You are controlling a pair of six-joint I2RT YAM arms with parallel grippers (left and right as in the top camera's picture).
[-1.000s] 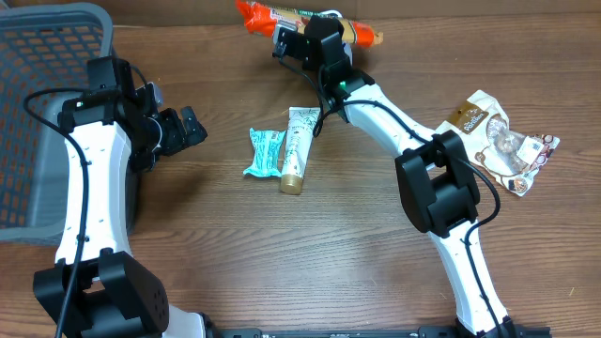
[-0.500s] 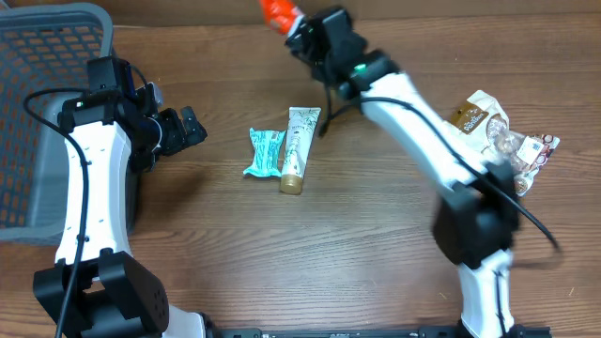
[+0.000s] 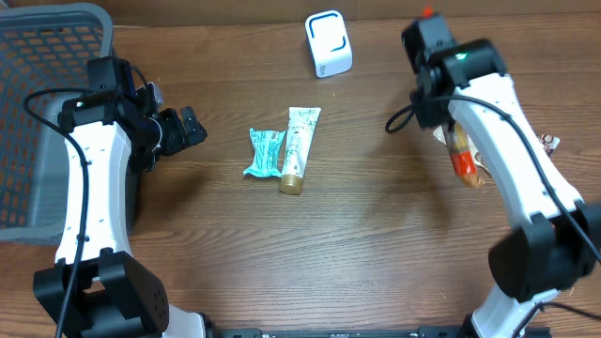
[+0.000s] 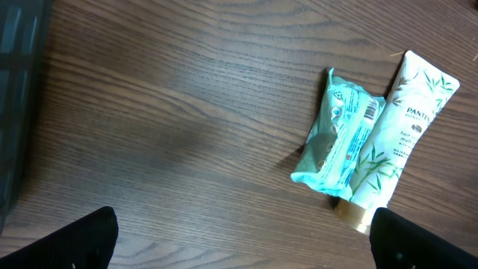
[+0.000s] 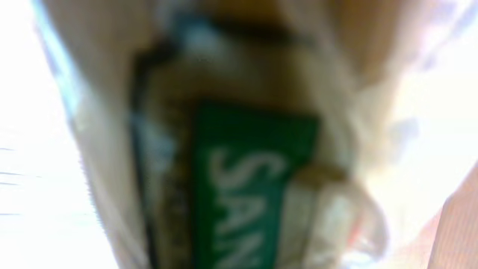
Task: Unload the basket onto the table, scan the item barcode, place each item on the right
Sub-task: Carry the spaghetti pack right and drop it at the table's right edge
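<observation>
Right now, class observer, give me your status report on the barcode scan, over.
Left end effector open, by basket. Right end effector shut on orange-ended packet. Packet away from white scanner, not over it. Nothing between them.

right wrist view is a blur — overhead, the orange packet [image 3: 464, 162] shows half hidden under the right arm [image 3: 508, 141].

The left arm [image 3: 94, 178] bends in from the left, its gripper [image 3: 188, 127] pointing down with jaws spread wide, while the right arm [image 3: 515, 164] stretches forward, its gripper [image 3: 430, 42] clamped on a packet [image 3: 462, 161].
</observation>
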